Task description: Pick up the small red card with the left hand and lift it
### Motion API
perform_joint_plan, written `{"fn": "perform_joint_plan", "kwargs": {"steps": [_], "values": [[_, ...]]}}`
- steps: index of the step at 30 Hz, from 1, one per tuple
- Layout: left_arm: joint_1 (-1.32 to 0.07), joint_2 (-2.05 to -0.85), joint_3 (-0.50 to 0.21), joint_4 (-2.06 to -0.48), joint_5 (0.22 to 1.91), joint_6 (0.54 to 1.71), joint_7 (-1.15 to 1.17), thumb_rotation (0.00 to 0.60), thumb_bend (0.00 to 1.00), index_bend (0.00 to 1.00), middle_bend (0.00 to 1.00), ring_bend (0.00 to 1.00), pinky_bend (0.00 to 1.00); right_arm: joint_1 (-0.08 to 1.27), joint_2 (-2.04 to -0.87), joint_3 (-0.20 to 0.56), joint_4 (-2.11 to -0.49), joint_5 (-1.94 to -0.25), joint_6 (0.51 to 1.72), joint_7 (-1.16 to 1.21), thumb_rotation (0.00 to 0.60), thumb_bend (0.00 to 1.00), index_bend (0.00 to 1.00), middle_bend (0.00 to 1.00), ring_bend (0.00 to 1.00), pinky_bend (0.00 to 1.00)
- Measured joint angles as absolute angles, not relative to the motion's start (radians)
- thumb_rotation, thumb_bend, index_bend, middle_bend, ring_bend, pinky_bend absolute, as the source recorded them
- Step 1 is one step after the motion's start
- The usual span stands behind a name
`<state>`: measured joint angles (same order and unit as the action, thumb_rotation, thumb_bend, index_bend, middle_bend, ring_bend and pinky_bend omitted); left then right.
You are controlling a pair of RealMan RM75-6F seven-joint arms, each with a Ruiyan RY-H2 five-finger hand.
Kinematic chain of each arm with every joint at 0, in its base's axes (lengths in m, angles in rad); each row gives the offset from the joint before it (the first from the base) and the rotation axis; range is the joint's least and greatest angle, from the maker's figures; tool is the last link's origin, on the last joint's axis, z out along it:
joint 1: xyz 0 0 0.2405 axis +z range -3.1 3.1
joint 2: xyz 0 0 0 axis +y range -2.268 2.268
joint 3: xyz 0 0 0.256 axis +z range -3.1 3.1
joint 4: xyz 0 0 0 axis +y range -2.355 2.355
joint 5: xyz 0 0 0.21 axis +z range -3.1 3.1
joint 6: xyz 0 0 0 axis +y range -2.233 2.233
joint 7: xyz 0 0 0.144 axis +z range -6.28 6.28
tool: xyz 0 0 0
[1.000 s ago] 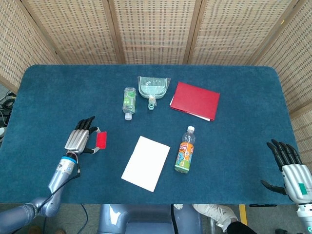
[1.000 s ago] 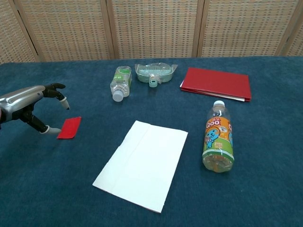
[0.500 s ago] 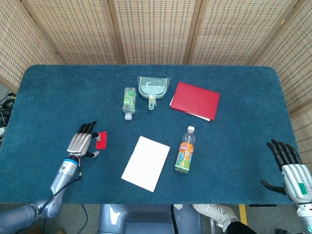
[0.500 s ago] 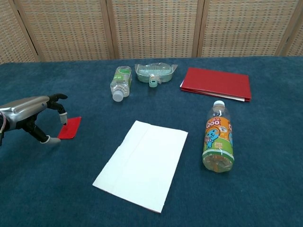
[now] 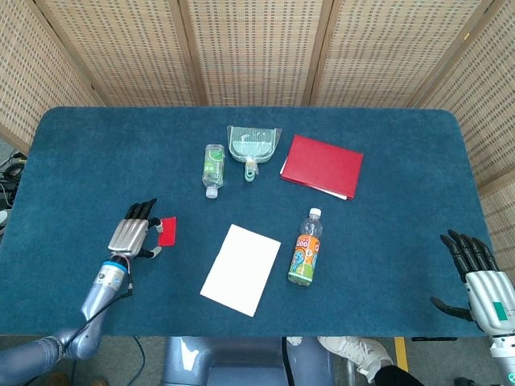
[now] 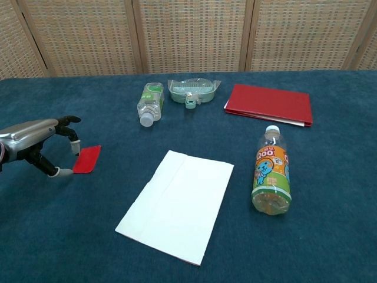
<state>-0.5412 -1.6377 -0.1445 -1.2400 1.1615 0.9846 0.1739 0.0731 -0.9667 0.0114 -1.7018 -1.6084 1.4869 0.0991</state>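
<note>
Head view: the silver left hand [image 5: 133,236] lies low over the blue felt table [image 5: 96,153], forearm reaching in from the near left edge, dark fingers stretched toward the far side. The small flat red card [image 5: 167,231] sits at its thumb side, not yet gripped. The right hand [image 5: 481,281] hangs off the table's near right corner, fingers spread and holding nothing.

Chest view: the left hand [image 6: 36,141] arches palm-down, a fingertip [image 6: 75,144] above the card [image 6: 86,159] and the thumb tip below it. The card tilts slightly, its left edge not yet caught between them. The right hand is out of frame.
</note>
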Motion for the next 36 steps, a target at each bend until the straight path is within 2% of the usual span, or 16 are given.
{"fn": "perform_joint_plan", "kwargs": {"steps": [28,36], "values": [[-0.556,-1.688,-0.151,-1.163,1.144,0.956,0.168,0.600,0.26,0.47,0.00,0.00,0.00,0.073,-0.959,0.013,-1.697,-1.604,1.488,0.123,0.600,0.00,0.00,0.00,0.00,0.00],[-0.562,-1.699,-0.155,-1.147,1.146,0.955,0.165,0.600,0.32,0.48,0.00,0.00,0.00,0.073,-0.959,0.012,-1.697,-1.604,1.487,0.125,0.600,0.00,0.00,0.00,0.00,0.00]]}}
